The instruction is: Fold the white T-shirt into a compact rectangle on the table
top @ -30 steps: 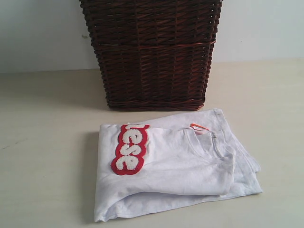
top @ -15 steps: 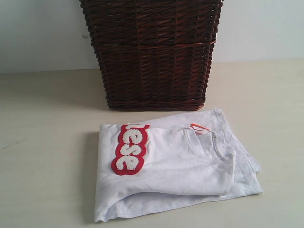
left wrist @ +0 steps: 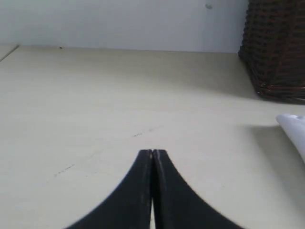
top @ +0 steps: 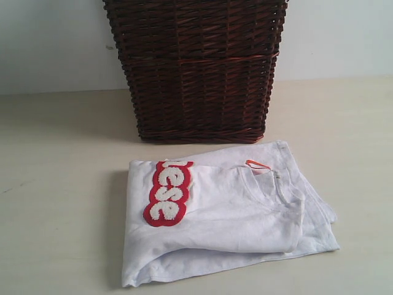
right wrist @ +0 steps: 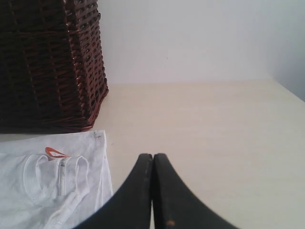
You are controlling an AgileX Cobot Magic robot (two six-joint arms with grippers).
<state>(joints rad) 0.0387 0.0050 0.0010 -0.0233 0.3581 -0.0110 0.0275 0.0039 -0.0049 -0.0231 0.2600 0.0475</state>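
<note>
The white T-shirt (top: 227, 215) lies folded in a rough rectangle on the pale beige table (top: 55, 203), in front of the basket. Its red-outlined fuzzy letters (top: 167, 192) face up at the left end, and the orange neck tag (top: 256, 165) shows near the collar. Neither arm appears in the exterior view. My left gripper (left wrist: 152, 151) is shut and empty above bare table, with one corner of the T-shirt (left wrist: 293, 128) off to its side. My right gripper (right wrist: 153, 155) is shut and empty beside the T-shirt's collar end (right wrist: 52, 181), not touching it.
A dark brown wicker basket (top: 196, 67) stands behind the shirt, close to its far edge, also seen as the basket (left wrist: 276, 47) and the basket (right wrist: 45, 62) in the wrist views. A pale wall (top: 49, 43) runs behind the table.
</note>
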